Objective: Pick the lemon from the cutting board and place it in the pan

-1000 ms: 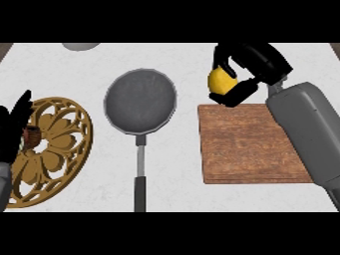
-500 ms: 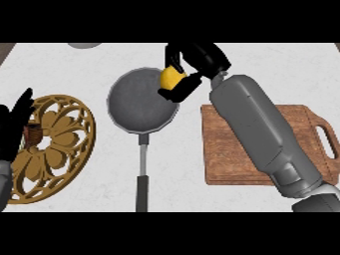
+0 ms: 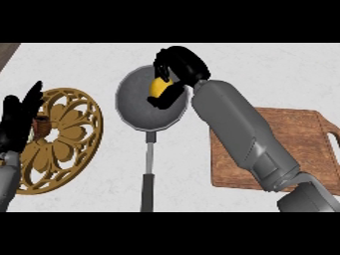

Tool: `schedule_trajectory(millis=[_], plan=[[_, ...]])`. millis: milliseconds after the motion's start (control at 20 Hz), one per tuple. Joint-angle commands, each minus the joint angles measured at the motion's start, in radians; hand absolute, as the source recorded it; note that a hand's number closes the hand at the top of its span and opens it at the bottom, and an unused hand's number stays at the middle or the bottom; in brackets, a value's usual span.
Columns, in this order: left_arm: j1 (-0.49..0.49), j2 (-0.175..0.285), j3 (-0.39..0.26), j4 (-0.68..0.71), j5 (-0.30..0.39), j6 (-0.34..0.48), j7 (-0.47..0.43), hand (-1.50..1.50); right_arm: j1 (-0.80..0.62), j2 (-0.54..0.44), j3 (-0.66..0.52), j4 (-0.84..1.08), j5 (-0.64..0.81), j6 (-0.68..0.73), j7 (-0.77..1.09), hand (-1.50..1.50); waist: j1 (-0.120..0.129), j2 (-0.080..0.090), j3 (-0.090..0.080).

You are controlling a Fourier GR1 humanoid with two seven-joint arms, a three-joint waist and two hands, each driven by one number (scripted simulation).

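1. Black fingers of the right hand (image 3: 180,64) are curled round the lemon (image 3: 158,88). Yellow shows between thumb and fingers, so the fruit is gripped, not let go.
2. Hand and lemon hang over the far half of the pan (image 3: 137,107), inside its rim. From this steep angle I cannot tell whether the lemon touches the pan's floor or sits a little above it.
3. A second ago the hand held the lemon beyond the far edge of the cutting board (image 3: 312,144). Half a second ago it was at the pan's right rim, and now it is well over the dish. The grey forearm has swung left with it and crosses the board's left side.
4. The board lies just right of the pan and is bare where it shows.
5. By my reckoning, picking and carrying are done. What is left is to lower the fruit and open the fingers. A round lemon can roll, so a low release near the middle looks safest.
6. The pan's handle (image 3: 149,174) points back toward the robot.
7. Left of the pan lies a round wooden trivet (image 3: 62,149). The left hand (image 3: 14,127) rests open at its left edge, fingers up, as before.
8. Everything stands on the pale table (image 3: 275,69).
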Motion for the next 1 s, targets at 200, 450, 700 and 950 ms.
schedule_trajectory(millis=[200, 450, 700, 950], plan=[[-0.043, -0.022, -0.023, 0.055, 0.000, -0.033, 0.014, 0.00, 0.031, 0.006, 0.072, 0.075, -0.180, -0.026, -0.025, 1.50, 0.074, 0.024, -0.011], [-0.054, -0.049, -0.053, 0.030, -0.018, -0.024, 0.029, 0.00, 0.108, 0.007, 0.121, 0.100, -0.266, 0.002, -0.064, -1.50, 0.104, 0.029, -0.009], [-0.102, -0.064, -0.077, 0.031, -0.053, -0.002, 0.064, 0.00, 0.073, 0.007, 0.159, 0.082, -0.334, -0.008, -0.063, -1.50, 0.109, 0.029, -0.008], [-0.080, -0.074, -0.070, 0.045, -0.041, -0.010, 0.038, 0.00, 0.118, 0.007, 0.138, 0.044, -0.457, -0.061, -0.142, -1.50, 0.105, 0.029, -0.008]])
